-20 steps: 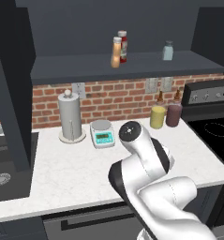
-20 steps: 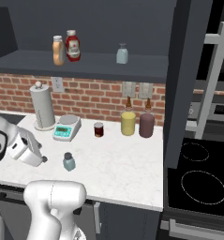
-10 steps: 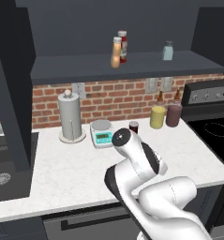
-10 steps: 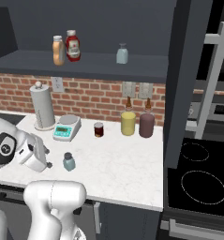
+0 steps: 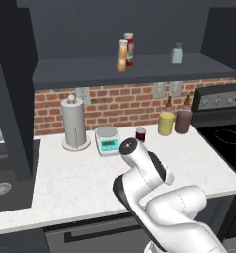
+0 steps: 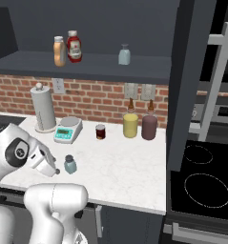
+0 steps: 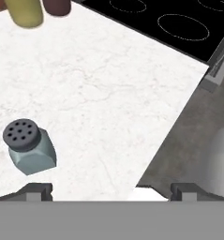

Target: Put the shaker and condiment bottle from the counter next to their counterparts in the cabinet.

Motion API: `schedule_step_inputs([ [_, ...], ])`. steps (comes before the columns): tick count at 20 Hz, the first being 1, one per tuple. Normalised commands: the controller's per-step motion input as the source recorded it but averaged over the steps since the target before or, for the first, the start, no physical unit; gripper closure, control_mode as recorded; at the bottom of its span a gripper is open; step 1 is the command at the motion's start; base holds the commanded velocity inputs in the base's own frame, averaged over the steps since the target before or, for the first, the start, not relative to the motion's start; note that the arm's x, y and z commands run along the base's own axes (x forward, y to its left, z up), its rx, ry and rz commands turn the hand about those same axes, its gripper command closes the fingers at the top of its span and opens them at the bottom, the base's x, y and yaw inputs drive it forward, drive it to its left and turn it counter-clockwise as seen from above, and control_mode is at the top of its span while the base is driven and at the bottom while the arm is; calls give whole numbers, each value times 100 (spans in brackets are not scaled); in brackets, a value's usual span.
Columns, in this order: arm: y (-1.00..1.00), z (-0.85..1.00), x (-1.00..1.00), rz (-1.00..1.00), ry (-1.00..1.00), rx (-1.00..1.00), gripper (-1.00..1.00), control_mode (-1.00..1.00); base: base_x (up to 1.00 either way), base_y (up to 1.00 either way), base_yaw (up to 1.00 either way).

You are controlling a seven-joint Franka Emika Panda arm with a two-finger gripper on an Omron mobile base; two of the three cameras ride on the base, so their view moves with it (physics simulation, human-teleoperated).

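Observation:
The small blue-grey shaker with a dark perforated cap stands upright on the white marbled counter near its front edge. In the hand view the shaker sits low at the left, just above the left fingertip. My gripper is open and holds nothing; in the right base view the gripper hangs just left of the shaker. The orange-tan condiment bottle stands on the cabinet shelf beside the red counterpart bottle. The pale blue counterpart shaker stands further right.
At the back of the counter stand a paper towel holder, a kitchen scale, a small dark-red jar, a yellow bottle and a dark brown bottle. A black stove borders the counter on the right.
The hand has dropped lower and moved right, closer to the shaker on the counter. The jaws stayed open. The things on the shelf and counter have not moved.

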Motion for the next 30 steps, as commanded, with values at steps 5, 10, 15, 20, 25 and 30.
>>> schedule_step_inputs([
  [5,1,-38,13,0,11,0,-100,-100,0,0,0],
  [10,0,-19,2,0,9,0,-100,-100,0,0,0],
  [15,0,-3,26,7,0,0,-100,-100,0,0,0],
  [20,0,-11,17,10,0,0,-100,-100,0,0,0],
  [25,0,-14,7,12,0,0,-100,-100,0,0,0],
  [30,0,-13,10,10,0,0,-100,-100,0,0,0],
])
